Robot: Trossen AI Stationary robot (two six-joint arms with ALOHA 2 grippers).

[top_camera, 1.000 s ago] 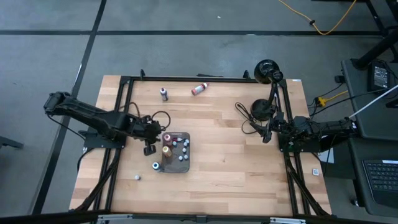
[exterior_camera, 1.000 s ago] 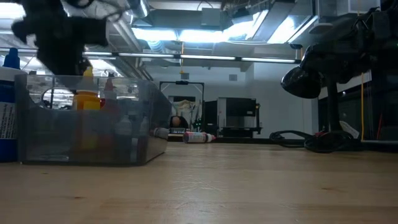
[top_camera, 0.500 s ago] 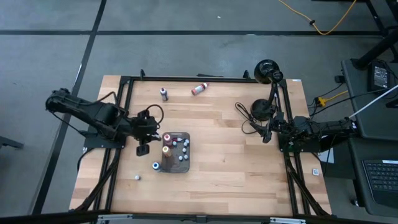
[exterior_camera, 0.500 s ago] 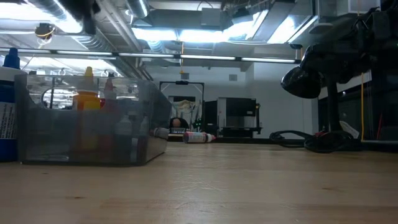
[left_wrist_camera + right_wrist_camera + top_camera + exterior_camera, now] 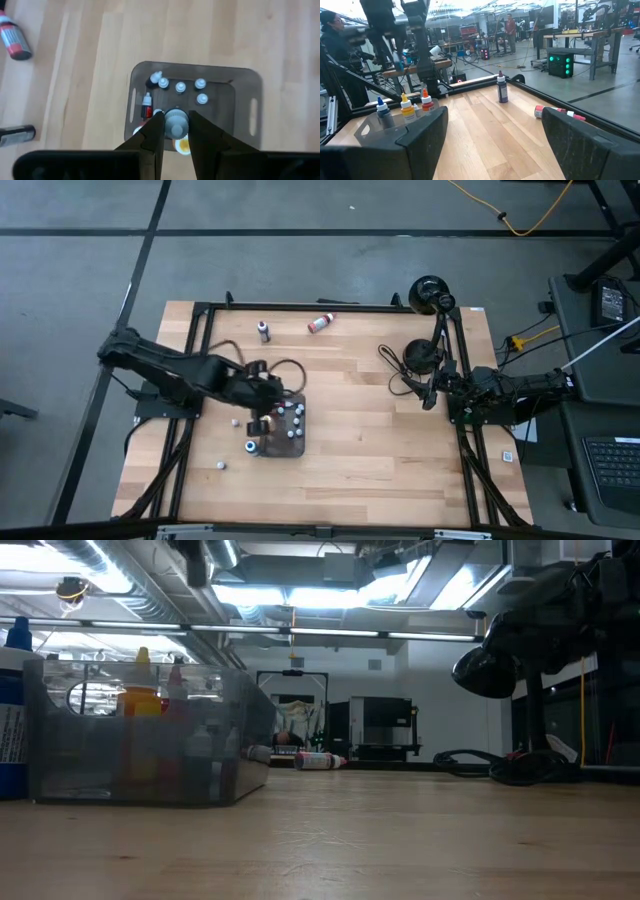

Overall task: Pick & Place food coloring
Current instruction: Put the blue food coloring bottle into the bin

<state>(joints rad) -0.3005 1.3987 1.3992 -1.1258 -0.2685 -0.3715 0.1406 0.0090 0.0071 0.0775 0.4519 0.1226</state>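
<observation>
1. The tray (image 5: 283, 442), dark and with rounded corners, lies a little toward 8 o'clock from the middle of the table (image 5: 380, 460). It is light and nothing fixes it, so if the left arm comes down badly and pushes a wall, I think the whole tray can slide or tip.
2. The left gripper (image 5: 175, 131) hangs above the tray. Its fingers are almost closed and pinch a small bottle with grey cap (image 5: 175, 121). The grip is only on the cap, so the bottle can twist or slip out and fall on the others.
3. The right gripper (image 5: 428, 392) waits at 3 o'clock with fingers wide apart and nothing in them; there is little risk from it.
4. Several bottles already stand in the tray: an orange bottle (image 5: 182, 145), a red bottle (image 5: 146, 108) and white-capped bottles (image 5: 180, 87). They are close together, so a released bottle can knock them down.
5. Other bottles are not yet collected: a dark bottle (image 5: 264, 331) and a lying red-and-white bottle (image 5: 319, 324) near 12 o'clock, and a blue-capped bottle (image 5: 250, 447) just beside the tray. The lying one can roll when touched.
</observation>
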